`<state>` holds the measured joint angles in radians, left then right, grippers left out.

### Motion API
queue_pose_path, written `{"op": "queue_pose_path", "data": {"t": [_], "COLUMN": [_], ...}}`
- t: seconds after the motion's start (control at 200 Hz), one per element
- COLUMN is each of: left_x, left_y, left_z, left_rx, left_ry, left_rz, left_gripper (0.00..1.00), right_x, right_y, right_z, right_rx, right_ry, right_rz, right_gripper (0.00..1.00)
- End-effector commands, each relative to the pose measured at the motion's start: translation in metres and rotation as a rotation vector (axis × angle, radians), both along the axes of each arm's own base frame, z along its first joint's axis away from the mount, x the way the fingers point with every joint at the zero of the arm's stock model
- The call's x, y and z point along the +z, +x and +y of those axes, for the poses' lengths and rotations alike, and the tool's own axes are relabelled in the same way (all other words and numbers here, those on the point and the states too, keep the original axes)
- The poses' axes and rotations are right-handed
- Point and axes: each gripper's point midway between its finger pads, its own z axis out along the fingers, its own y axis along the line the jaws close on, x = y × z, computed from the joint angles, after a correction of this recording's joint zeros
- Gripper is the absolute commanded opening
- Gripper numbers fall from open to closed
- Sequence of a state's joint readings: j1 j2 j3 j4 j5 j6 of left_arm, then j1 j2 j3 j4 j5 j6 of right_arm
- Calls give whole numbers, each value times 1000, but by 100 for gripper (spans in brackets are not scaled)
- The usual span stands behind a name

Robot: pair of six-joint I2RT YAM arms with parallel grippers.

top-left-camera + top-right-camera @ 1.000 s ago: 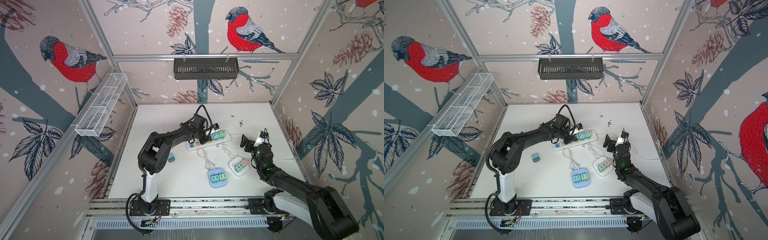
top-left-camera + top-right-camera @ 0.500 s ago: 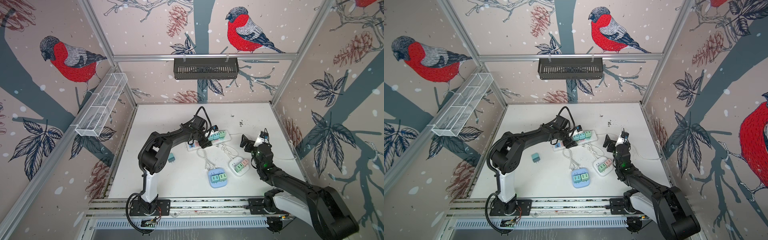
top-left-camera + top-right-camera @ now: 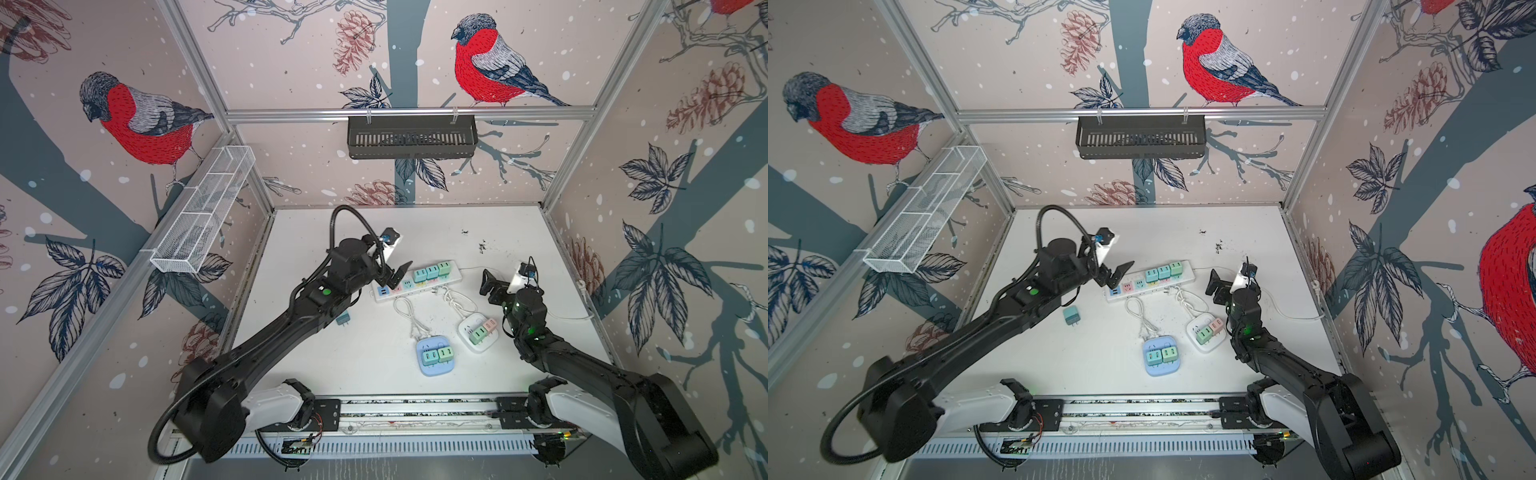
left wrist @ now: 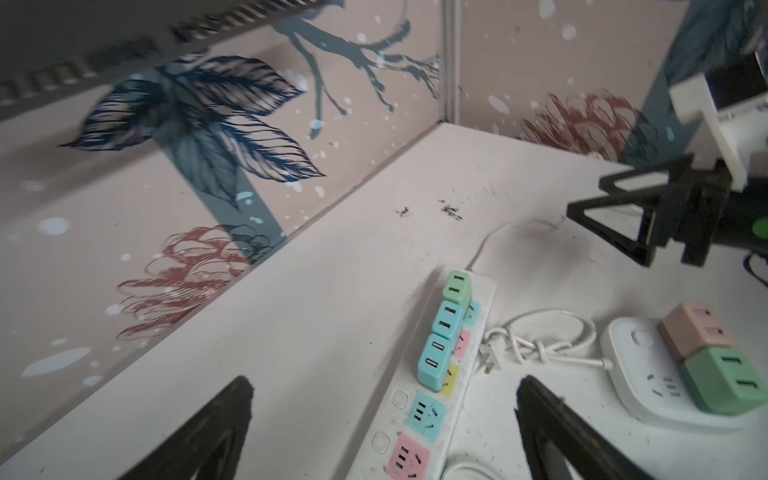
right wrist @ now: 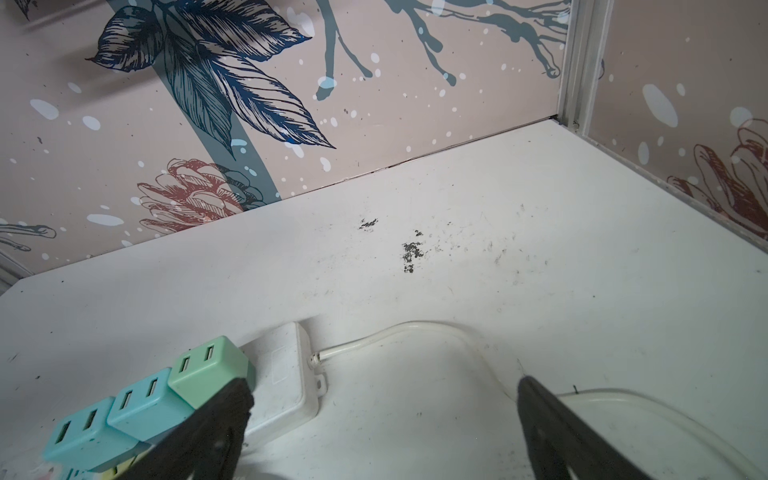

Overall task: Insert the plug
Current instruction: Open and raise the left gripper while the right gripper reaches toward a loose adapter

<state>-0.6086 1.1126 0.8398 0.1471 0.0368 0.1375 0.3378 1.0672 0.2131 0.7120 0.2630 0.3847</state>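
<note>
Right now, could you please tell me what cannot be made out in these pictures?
Loose plug: partly hidden by the left arm in a top view.
Power strip: one end cut off by the left wrist view's edge; the right gripper covers much of it in the right wrist view.

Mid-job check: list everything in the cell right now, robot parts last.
Power strip: one, white, centre of the table.
Strip adapters: three, two blue and one green, plugged in at its right end.
Loose adapter: one, teal, front-left of the strip.
Blue hub: one, front centre, carrying two green adapters.
White hub: one, right of the blue hub, carrying green and pink adapters.
Coiled cables: two, white, between strip and hubs.
Basket: one, black, back rail.
Wire rack: one, white, left wall.
Left gripper: one, black, open above the strip's left end.
Right gripper: one, black, open, right of the strip.
</note>
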Motion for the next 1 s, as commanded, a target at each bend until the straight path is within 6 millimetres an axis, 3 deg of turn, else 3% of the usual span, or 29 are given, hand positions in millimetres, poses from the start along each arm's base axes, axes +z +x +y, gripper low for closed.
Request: {"op": "queue_pose_path", "data": {"t": [0.0, 0.055, 0.165, 0.315, 0.375, 0.42, 0.6, 0.755, 0.996], "left_x": [33, 22, -21, -82, -103, -105, -80, -85, -95], "left_y": [9, 1, -12, -24, -29, -30, -29, -28, -28], "left_z": [72, 101, 123, 141, 167, 178, 158, 160, 187], "left_rx": [414, 553, 645, 713, 848, 886, 744, 761, 873], "left_ry": [-391, -540, -637, -498, -508, -556, -563, -571, -613], "left_rz": [-19, 25, 101, 102, 78, 57, 48, 58, 65], "left_gripper": [98, 98, 98, 98, 97, 96, 96, 96, 97], "right_x": [6, 6, 5, 6, 6, 7, 5, 4, 3], "right_y": [0, 0, -1, -3, -3, -3, -1, 0, 5], "right_z": [3, 3, 4, 5, 5, 5, 5, 15, 45], "right_rx": [15, 19, 23, 31, 32, 31, 25, 38, 118], "right_ry": [-1, -3, -3, -1, -1, -1, -6, -42, -72], "right_rz": [-24, -23, -23, -28, -31, -33, -26, -15, 49], "right_gripper": [100, 100, 100, 100, 100, 100, 100, 100, 95]}}
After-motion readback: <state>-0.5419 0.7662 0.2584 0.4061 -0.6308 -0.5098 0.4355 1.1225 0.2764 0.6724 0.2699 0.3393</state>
